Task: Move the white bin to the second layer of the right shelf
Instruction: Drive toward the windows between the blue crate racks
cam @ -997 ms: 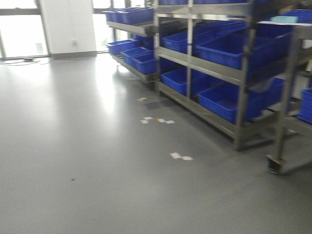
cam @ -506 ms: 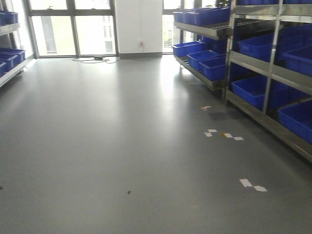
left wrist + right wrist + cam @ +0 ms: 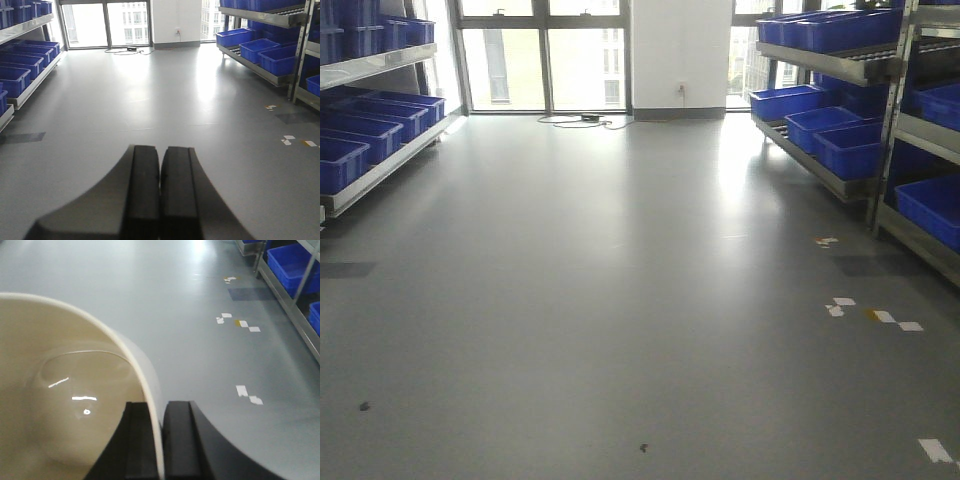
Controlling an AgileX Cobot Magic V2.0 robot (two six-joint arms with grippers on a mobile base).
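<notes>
The white bin (image 3: 60, 390) is cream and glossy, with a rounded wall and an empty interior. It fills the lower left of the right wrist view, its thin rim pinched by the right gripper (image 3: 161, 412), one finger inside, one outside.

readable text: none | labels: none | numbers, signs: none

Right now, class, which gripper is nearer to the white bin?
Right. The right gripper clamps the rim of the white bin; the left gripper is shut, facing bare floor.
</notes>
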